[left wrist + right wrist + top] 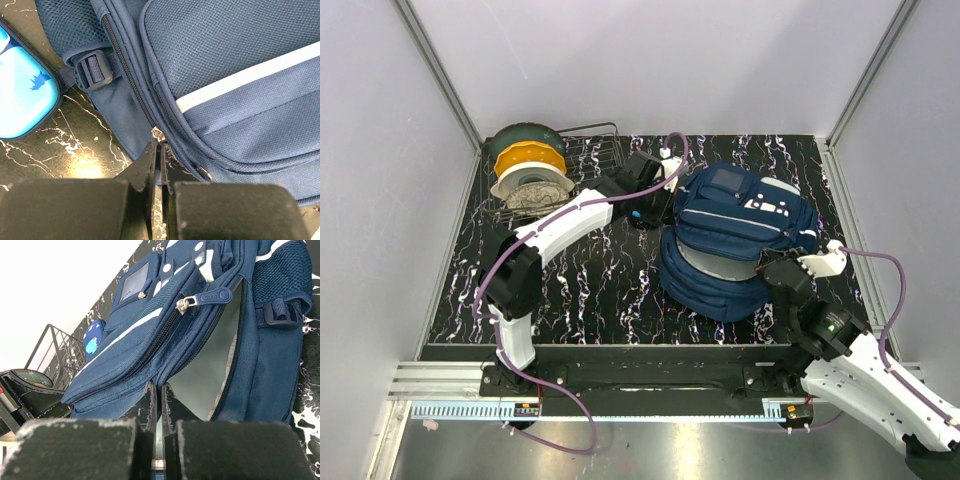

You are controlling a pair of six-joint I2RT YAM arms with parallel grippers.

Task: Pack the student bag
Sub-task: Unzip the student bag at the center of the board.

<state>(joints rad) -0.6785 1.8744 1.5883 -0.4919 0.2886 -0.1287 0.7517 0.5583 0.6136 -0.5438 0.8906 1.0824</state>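
Student bag [740,235] lies flat, centre-right of the top view, on the black marbled table [580,290]. Its main compartment gapes toward the lower edge of the frame, w/ the grey lining [715,265] showing.

Handling, my read: soft woven fabric w/ no frame, so it will sag and fold wherever it's lifted. Prob. light while mostly empty, and not fragile. The cloth is grippy, not slick, but a thin pinch can pull out. Best holds are the stiff bits, i.e. the piped rim of the opening, a zip tab like the rubber one [212,296], or the strap buckle [92,70]. The loose panels are poor holds.

Left gripper [160,150] is at the bag's left edge. Its jaws are pressed together right under a small metal zip slider [158,134], and I can't tell if a tab is nipped between them. Right gripper [157,387] is at the bag's lower-right rim by the open mouth. Its jaws are also together, tips against a fabric fold. Whether cloth is caught is unclear.

A glossy blue pencil case [22,85] lies on the table just beside the bag's left side, left of that wrist view and outside the bag.

Further out, upper left of the top view, there's a wire rack [605,140] w/ plates and bowls, well apart from the bag.
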